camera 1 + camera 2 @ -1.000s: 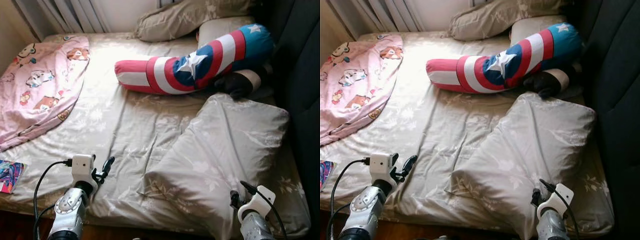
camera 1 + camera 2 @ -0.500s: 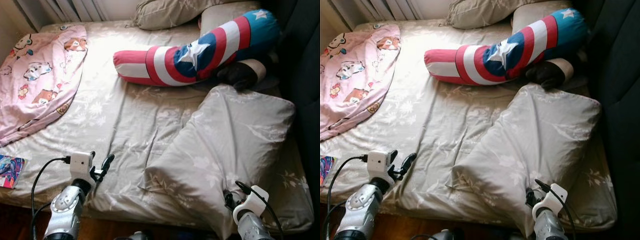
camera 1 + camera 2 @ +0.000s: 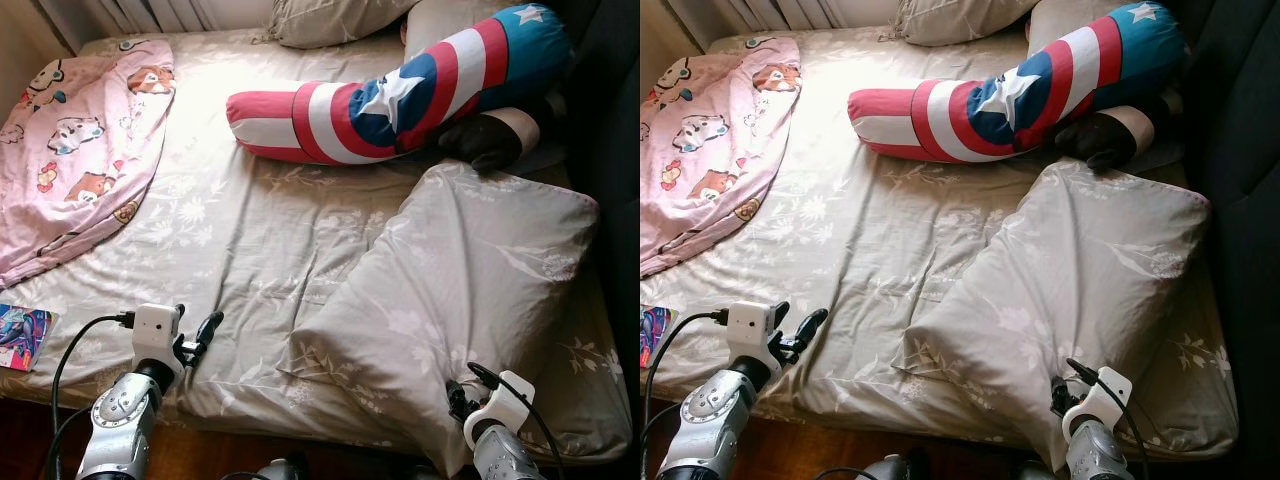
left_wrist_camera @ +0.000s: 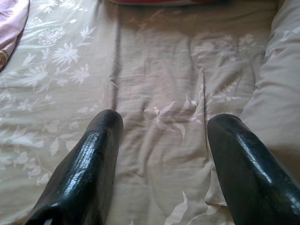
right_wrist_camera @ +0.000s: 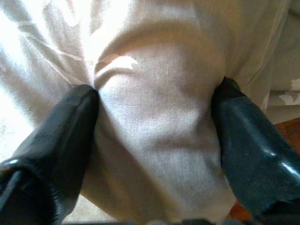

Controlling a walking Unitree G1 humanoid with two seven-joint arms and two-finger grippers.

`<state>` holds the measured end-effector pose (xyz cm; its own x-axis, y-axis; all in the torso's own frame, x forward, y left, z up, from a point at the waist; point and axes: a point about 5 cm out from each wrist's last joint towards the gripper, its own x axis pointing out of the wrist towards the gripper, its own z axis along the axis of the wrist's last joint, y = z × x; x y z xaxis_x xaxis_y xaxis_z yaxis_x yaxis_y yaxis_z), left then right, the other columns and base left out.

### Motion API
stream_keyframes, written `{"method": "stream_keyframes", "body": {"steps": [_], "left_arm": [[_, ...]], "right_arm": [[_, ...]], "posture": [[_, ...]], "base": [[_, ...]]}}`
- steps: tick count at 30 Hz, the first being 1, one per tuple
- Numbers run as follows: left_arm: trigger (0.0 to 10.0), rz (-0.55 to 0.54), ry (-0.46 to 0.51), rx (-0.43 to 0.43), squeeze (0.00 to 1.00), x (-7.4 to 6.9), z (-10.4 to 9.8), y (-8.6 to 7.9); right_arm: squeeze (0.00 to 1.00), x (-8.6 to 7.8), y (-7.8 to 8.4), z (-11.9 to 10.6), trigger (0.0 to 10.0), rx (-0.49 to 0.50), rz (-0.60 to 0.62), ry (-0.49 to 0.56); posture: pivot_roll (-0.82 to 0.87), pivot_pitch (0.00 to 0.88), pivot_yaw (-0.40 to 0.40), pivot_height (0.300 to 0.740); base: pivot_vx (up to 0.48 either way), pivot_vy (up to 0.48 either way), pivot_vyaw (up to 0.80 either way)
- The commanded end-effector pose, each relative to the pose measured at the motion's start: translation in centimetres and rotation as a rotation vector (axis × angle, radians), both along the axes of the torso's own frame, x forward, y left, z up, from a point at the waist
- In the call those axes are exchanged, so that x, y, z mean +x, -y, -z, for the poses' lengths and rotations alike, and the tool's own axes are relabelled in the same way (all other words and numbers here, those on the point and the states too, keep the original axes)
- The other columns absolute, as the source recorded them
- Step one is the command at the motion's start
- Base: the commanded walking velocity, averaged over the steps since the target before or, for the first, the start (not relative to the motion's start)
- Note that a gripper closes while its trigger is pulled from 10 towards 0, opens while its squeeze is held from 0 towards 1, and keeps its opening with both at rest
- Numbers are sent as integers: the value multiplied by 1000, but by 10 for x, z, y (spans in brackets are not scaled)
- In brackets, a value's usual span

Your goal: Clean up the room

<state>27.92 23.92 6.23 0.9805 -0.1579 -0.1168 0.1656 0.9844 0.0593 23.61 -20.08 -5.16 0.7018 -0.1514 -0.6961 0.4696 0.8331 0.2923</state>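
Wide open stretch of floral sheet (image 3: pixel 240 240) ahead of the left gripper (image 4: pixel 161 154), its fingers spread with bare sheet between them. Big beige pillow (image 3: pixel 460 290) blocks the right half. Striped bolster (image 3: pixel 390 100) bars the far side; pink blanket (image 3: pixel 80 140) closes the left edge.

A: What differs from a second ago?

B: The head camera has tipped downward. The bed (image 3: pixel 250 230) slides up the frame, so the window at the upper edge has shrunk to a strip and dark floor shows along the bottom.

A: And the arms?

B: The right claw (image 3: pixel 1060 395) at the lower right has pushed into the near corner of the big pillow (image 3: pixel 470 290); the wrist view has cloth bunched between its fingers (image 5: pixel 61 140). The left claw (image 3: pixel 200 335) at the lower left sits at about the same height in the frame, fingers parted.
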Motion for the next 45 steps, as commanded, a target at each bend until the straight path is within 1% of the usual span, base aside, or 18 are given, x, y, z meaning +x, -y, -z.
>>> {"method": "stream_keyframes", "body": {"steps": [1, 10, 17, 21, 29, 38, 40, 42, 45], "left_arm": [[10000, 1, -32, -5, 0, -7, 5, -4], [10000, 6, -56, -2, 0, -13, 9, -5], [10000, 9, -71, -3, 0, -14, 11, -4], [10000, 16, -84, -15, 0, -16, 14, -1], [10000, 16, -91, -29, 0, -17, 15, 1], [10000, 12, -98, -47, 0, -16, 17, 2], [10000, -3, -99, -78, 0, -14, 17, 2], [10000, -5, -100, -80, 0, -14, 18, 3], [10000, -2, -101, -83, 0, -11, 19, 6]], "right_arm": [[0, -31, -28, 24, 0, 87, -60, -153], [0, -38, -30, 28, 0, 91, -60, -170], [0, -41, -25, 29, 0, 69, -64, -180], [0, -43, -21, 30, 0, 61, -50, -185], [0, -41, -16, 28, 0, 40, -42, -174], [0, -40, -17, 28, 0, 34, -52, -168], [0, -37, -13, 25, 0, 0, -34, -163], [0, -37, -12, 25, 0, -3, -30, -161], [0, -29, -3, 19, 0, -52, 5, -137]], "posture": [[137, 299, 156, 740], [129, 303, 156, 740], [128, 302, 153, 740], [118, 301, 150, 740], [112, 295, 146, 740], [103, 273, 143, 740], [90, 263, 140, 740], [85, 260, 138, 740], [71, 245, 127, 740]], "base": [[0, 0, 0], [0, 0, 0], [0, 0, 0], [0, 0, 0], [0, 0, 0], [0, 0, 0], [0, 0, 0], [0, 0, 0], [0, 0, 0]]}}
